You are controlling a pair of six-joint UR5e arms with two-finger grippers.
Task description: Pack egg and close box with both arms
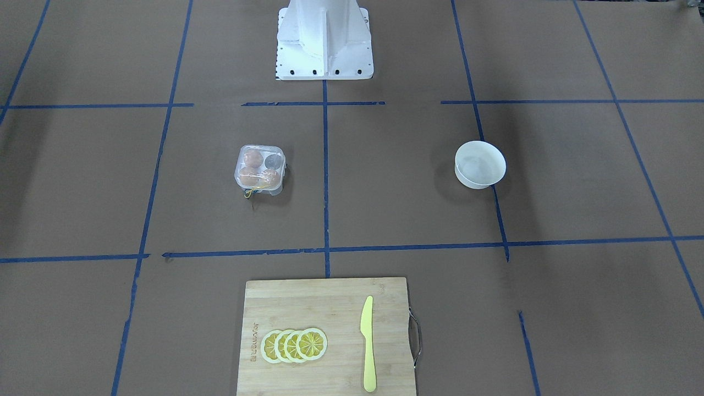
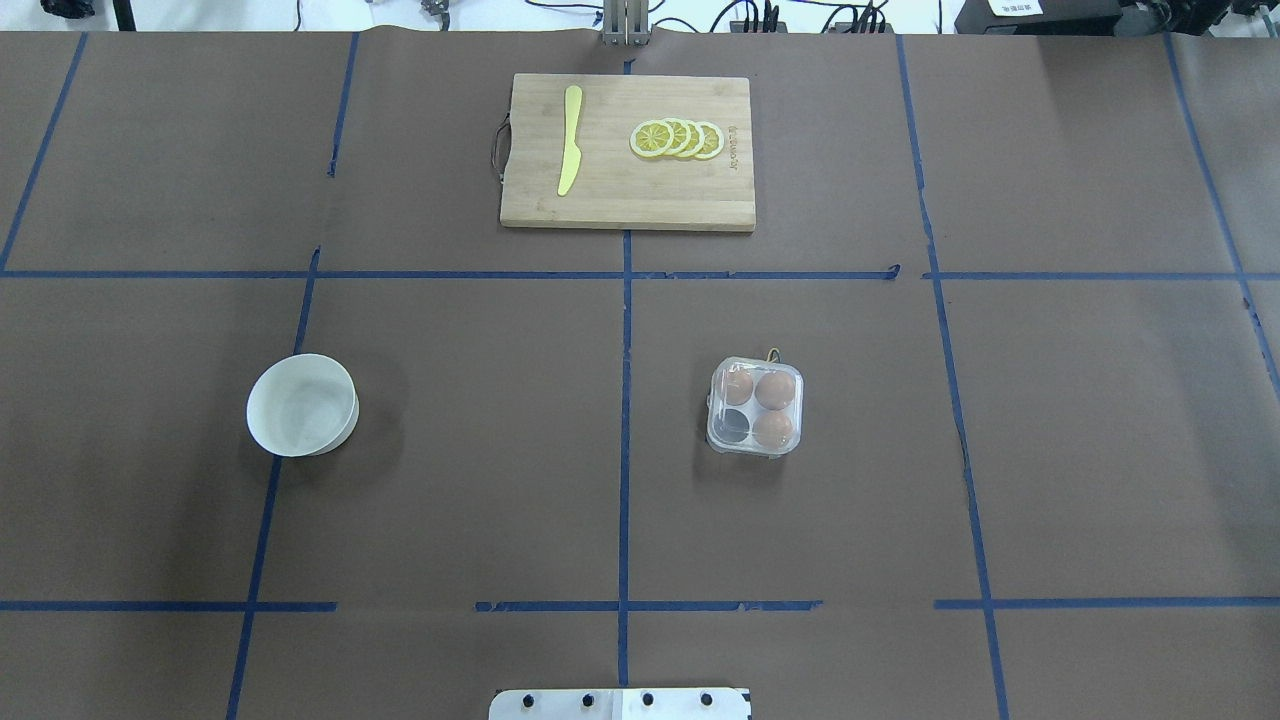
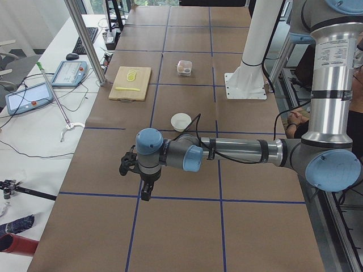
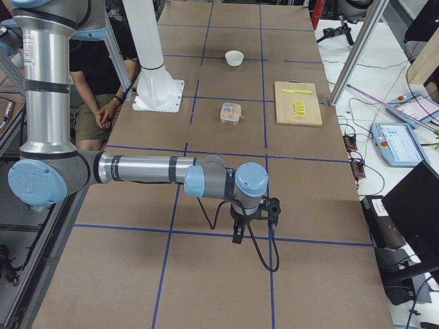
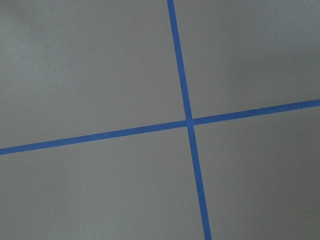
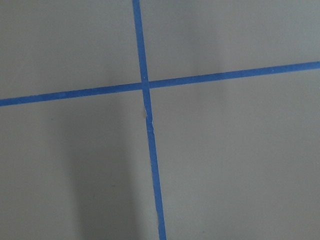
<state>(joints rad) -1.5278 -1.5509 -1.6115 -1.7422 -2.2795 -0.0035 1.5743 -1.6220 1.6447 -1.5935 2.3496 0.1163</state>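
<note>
The box (image 2: 755, 407) stands right of the table's middle; it also shows in the front view (image 1: 260, 169). Its clear lid lies down over the white tray. Three brown eggs show through the lid, one of them at the near right (image 2: 773, 428); I cannot tell which is the task's egg. The fourth cell (image 2: 735, 424) looks dark and empty. My left gripper (image 3: 146, 191) hangs over the table's left end, far from the box. My right gripper (image 4: 239, 233) hangs over the right end. Both show only in side views, so I cannot tell whether they are open or shut.
An empty round white bowl (image 2: 302, 404) stands on the left half. A wooden cutting board (image 2: 628, 200) at the far edge carries a yellow knife (image 2: 570, 140) and lemon slices (image 2: 677, 139). The white pedestal (image 1: 324, 41) stands at the robot's side. Both wrist views show only brown paper with blue tape.
</note>
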